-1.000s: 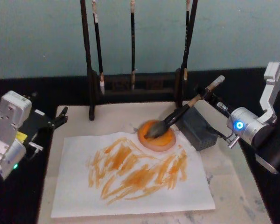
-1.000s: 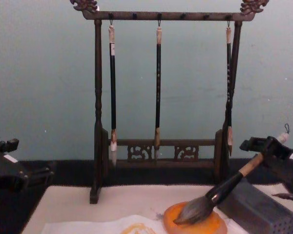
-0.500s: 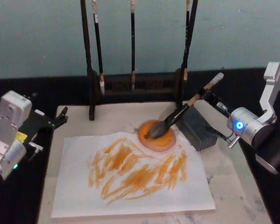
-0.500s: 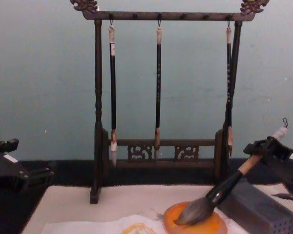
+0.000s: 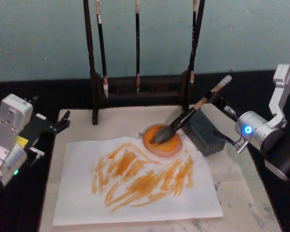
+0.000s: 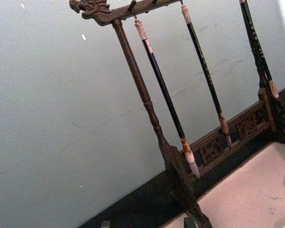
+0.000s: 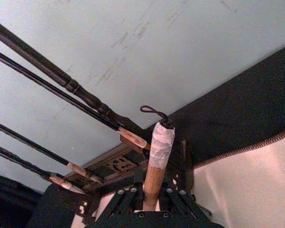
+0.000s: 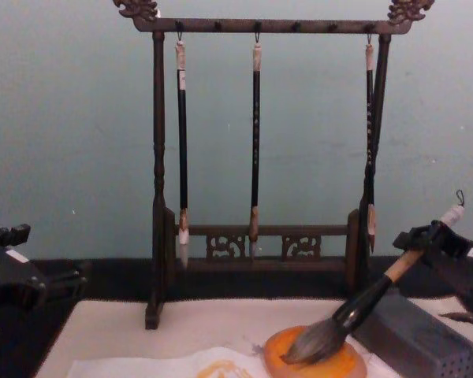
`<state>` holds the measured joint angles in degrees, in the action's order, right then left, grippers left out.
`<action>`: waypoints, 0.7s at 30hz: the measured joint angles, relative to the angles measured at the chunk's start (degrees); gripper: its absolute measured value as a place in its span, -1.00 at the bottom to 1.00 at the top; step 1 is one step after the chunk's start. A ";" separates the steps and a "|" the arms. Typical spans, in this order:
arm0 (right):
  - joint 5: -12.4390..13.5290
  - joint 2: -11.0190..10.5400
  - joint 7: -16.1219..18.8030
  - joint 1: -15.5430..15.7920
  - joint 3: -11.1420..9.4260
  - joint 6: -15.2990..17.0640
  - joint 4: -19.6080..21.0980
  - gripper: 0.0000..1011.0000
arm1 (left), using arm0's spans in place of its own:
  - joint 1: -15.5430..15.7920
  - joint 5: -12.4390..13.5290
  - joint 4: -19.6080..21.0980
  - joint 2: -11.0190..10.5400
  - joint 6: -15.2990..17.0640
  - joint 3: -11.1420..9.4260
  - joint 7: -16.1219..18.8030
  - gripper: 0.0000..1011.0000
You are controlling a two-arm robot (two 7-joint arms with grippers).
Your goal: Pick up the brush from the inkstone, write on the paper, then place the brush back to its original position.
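Observation:
The brush (image 5: 183, 118) leans with its grey-black bristles resting on the round orange inkstone (image 5: 163, 140), its tan handle rising toward the right. My right gripper (image 5: 213, 98) is shut on the upper handle, just below the white end cap (image 7: 160, 140). In the chest view the brush (image 8: 363, 303) slants up from the inkstone (image 8: 315, 364) to that gripper (image 8: 426, 240). The paper (image 5: 77, 193), streaked with orange strokes, lies in front of the inkstone. My left gripper (image 5: 63, 122) is parked open at the table's left edge, away from everything.
A grey perforated block (image 5: 205, 133) sits right beside the inkstone, under the brush handle. A dark wooden rack (image 8: 256, 244) with three slim hanging brushes stands behind. The cream mat (image 5: 241, 193) has bare room on the right and front.
The brush handle has tipped up a little steeper in the right gripper, its end cap rising; the bristles stay on the inkstone. The left arm has not moved.

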<state>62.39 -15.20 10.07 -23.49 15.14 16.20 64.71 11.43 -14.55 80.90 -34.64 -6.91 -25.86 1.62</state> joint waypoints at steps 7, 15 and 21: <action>0.74 -1.16 2.07 -0.62 0.84 -0.74 -0.01 -0.67 | 0.00 0.00 0.00 0.00 0.00 0.00 0.00 0.98; 1.23 -2.00 3.28 -1.30 2.08 -1.86 1.21 -0.67 | 0.00 0.00 0.00 0.00 0.00 0.00 0.00 0.98; -0.57 -3.58 4.42 -0.88 4.58 -3.98 5.04 -0.67 | 0.00 0.00 0.00 0.00 0.00 0.00 0.00 0.98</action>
<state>61.82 -18.78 14.50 -24.37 19.71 12.22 69.75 11.43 -14.55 80.90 -34.65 -6.91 -25.86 1.62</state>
